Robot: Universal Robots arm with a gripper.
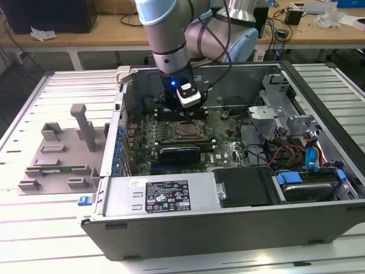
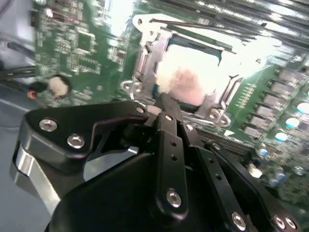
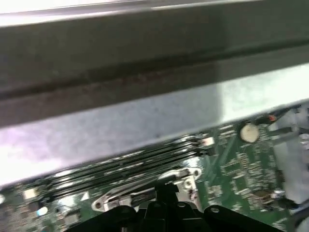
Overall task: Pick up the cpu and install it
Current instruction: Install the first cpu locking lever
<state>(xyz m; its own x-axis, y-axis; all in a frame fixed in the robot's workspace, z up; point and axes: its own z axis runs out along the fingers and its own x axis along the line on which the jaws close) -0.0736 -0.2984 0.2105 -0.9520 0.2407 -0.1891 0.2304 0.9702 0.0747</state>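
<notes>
**A:** One claw [image 1: 189, 114], hanging inside the open computer case [image 1: 228, 222], low over the motherboard [image 1: 228, 145]. Where is the cpu from there?

**B:** Just below and a little ahead of the claw's tip. In the exterior view the cpu [image 1: 186, 132] lies flat in the socket, right under the claw. In the second wrist view the cpu [image 2: 193, 72] is a bright, glaring square just past the claw [image 2: 163, 99], with the socket frame [image 2: 145, 58] around it.

**A:** Does the claw touch it?

**B:** I see no contact. The tip ends at the near edge of the frame, and the chip's top lies clear beyond it.

**A:** How does the claw stand?

**B:** Closed, as far as the second wrist view shows. Its dark links run together to a single narrow tip with no gap, and nothing is held there.

**A:** What else lies close to the claw?

**B:** A round coin battery [image 2: 58, 86] sits on the board off to one side of the claw. In the first wrist view the claw [image 3: 164, 186] is over the shiny frame [image 3: 145, 193], with the memory slots [image 3: 120, 162] just beyond it and the case's grey wall [image 3: 145, 111] rising behind those.

**A:** And outside the case?

**B:** Well away from the claw, toward the exterior view's left, grey fixture blocks [image 1: 57, 154] stand on the slatted table [image 1: 34, 240].
</notes>
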